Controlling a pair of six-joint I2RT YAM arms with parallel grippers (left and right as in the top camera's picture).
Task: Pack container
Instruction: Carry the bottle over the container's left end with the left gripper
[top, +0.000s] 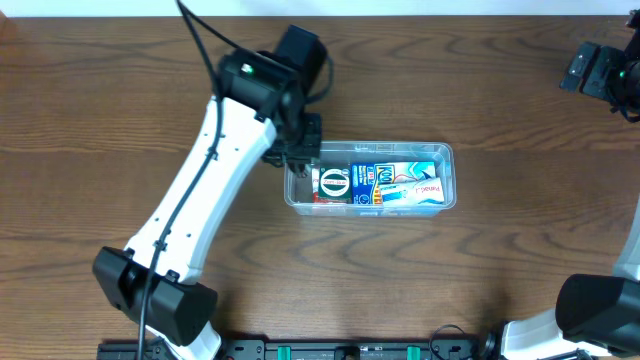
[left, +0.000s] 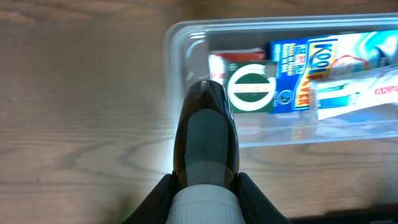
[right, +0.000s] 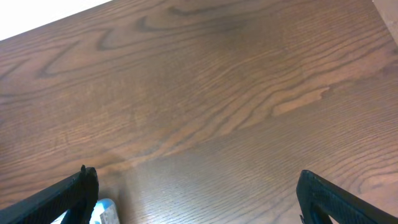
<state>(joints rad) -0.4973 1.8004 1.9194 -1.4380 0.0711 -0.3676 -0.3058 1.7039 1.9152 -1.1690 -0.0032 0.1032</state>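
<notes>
The clear plastic container (top: 446, 152) sits mid-table and holds a green-and-white packet (top: 333, 184), a blue packet (top: 372, 181) and a white tube-like pack (top: 420, 189). My left gripper (top: 298, 163) is at the container's left end, shut on a dark amber bottle with a white ribbed cap (left: 206, 140). The bottle's far end points into the container's left corner (left: 180, 43), over the green-and-white packet (left: 250, 90). My right gripper (right: 196, 186) is open and empty, raised at the far right of the table (top: 605, 70).
The brown wooden table (top: 100, 120) surrounds the container. A bit of a blue-and-white pack (right: 102, 210) shows by my right gripper's left finger. Arm bases stand along the front edge (top: 160, 300).
</notes>
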